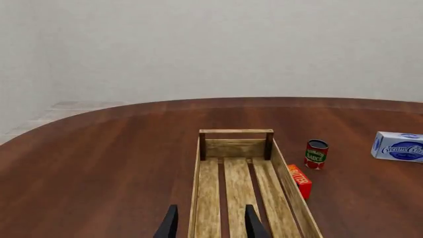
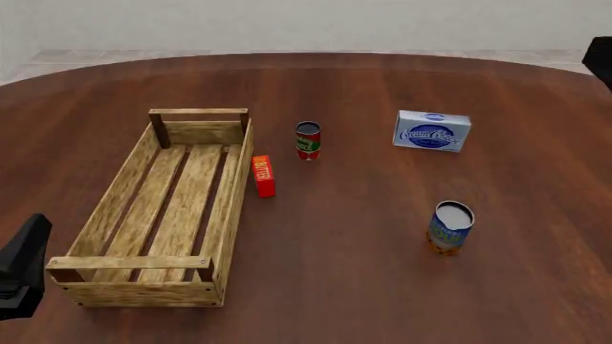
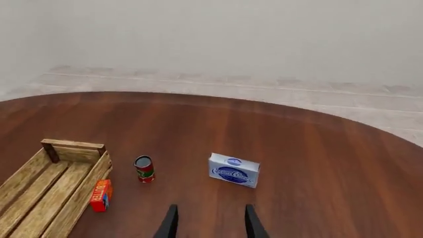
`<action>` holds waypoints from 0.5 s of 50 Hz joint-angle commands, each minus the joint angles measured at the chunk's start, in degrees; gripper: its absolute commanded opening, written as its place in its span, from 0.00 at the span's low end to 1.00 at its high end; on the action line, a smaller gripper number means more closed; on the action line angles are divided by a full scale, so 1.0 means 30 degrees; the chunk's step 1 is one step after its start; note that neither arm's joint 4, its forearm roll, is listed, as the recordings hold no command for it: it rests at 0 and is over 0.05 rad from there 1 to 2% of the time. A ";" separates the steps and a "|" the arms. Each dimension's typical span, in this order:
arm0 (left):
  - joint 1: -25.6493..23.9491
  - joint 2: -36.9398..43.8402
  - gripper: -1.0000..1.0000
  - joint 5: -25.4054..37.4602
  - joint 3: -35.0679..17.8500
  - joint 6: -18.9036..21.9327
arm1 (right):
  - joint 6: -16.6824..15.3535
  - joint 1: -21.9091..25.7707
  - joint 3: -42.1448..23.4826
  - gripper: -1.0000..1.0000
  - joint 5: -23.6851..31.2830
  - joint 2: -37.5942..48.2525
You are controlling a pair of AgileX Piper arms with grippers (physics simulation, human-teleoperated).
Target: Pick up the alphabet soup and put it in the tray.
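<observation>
A: Still upright, alphabet soup (image 2: 449, 227), well right of tray (image 2: 105, 208); right gripper (image 3: 207, 223) and left gripper (image 1: 207, 223) both spread, holding nothing.

B: Could topple from an off-centre squeeze, then roll toward butter box (image 2: 263, 175).

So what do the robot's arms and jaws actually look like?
Little shows. Each wrist view shows two slim, matte black, blade-like fingers tapering to points. In the front view, the left arm and right arm are plain black blocky shapes. No cables or markings visible.
</observation>
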 commanded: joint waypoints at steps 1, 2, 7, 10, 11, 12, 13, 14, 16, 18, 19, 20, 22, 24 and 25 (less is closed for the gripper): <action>0.0000 0.0000 1.00 0.0000 0.0000 0.0000 | 0.1884 0.1287 -0.3197 1.00 0.1630 0.4305; 0.0000 0.0000 1.00 0.0000 0.0000 0.0000 | 0.1761 0.1282 -0.3165 1.00 0.1621 0.4666; 0.0000 0.0000 1.00 0.0000 0.0000 0.0000 | 0.1787 0.1851 -0.3550 1.00 0.1988 0.5813; 0.0000 0.0000 1.00 0.0000 0.0000 0.0000 | 0.2004 0.2100 -0.3834 1.00 0.2205 0.6463; 0.0000 0.0000 1.00 0.0000 0.0000 0.0000 | 0.2029 0.2192 -0.3902 1.00 0.2400 0.6768; 0.0000 0.0000 1.00 0.0000 0.0000 0.0000 | 0.2289 0.2274 -0.3903 1.00 0.2479 0.7036; 0.0000 0.0000 1.00 0.0000 0.0000 0.0000 | 0.2388 0.2170 -0.3924 1.00 0.2527 0.7209; 0.0000 0.0000 1.00 0.0000 0.0000 0.0000 | 0.2552 0.2278 -0.3933 1.00 0.2559 0.7343; 0.0000 0.0000 1.00 0.0000 0.0000 0.0000 | 0.2361 0.2459 -0.3803 1.00 0.2536 0.7594; 0.0000 0.0000 1.00 0.0000 0.0000 0.0000 | 0.2630 0.2436 -0.3805 1.00 0.2557 0.7747; 0.0000 0.0000 1.00 0.0000 0.0000 0.0000 | 0.2786 0.2757 -0.3759 1.00 0.2656 0.8042; 0.0000 0.0000 1.00 0.0000 0.0000 0.0000 | 0.2419 0.2570 -0.3780 1.00 0.2650 0.8164; 0.0000 0.0000 1.00 0.0000 0.0000 0.0000 | 0.1962 0.2516 -0.3559 1.00 0.2529 0.8539; 0.0000 0.0000 1.00 0.0000 0.0000 0.0000 | 0.2515 0.2788 -0.3070 1.00 0.2240 0.8759; 0.0000 0.0000 1.00 0.0000 0.0000 0.0000 | 0.2321 0.2625 -0.2962 1.00 0.2119 0.8762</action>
